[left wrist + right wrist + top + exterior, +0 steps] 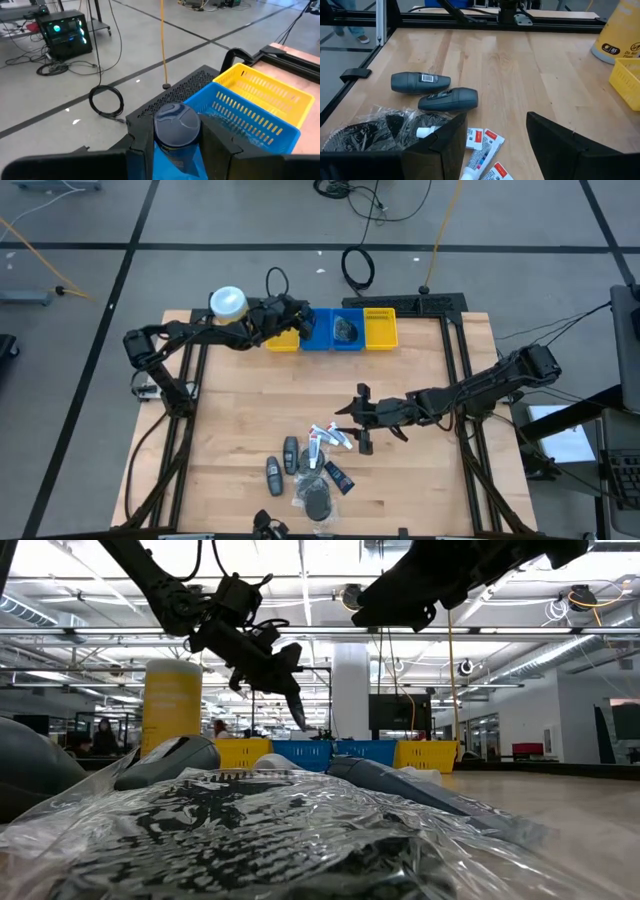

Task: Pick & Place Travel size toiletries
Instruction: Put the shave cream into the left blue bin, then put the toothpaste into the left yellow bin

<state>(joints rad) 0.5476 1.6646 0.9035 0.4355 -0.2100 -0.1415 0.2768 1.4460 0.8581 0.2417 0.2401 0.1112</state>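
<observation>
From above, we see the left hand [297,320] at the far edge of the desk [240,410], over the row of bins where a yellow bin [283,340] meets a blue bin [333,330]. The right hand [360,420] hovers half open just beside the toiletries [312,465] clustered near the front edge.

At desk level, a clear bag holding black puffs [270,840] fills the foreground, with the bins far behind.

In the left wrist view, our left hand grips a dark grey bottle [176,127] between its fingers, above the blue bin.

In the right wrist view, two grey bottles [435,91] lie side by side beyond white tubes [482,150].
</observation>
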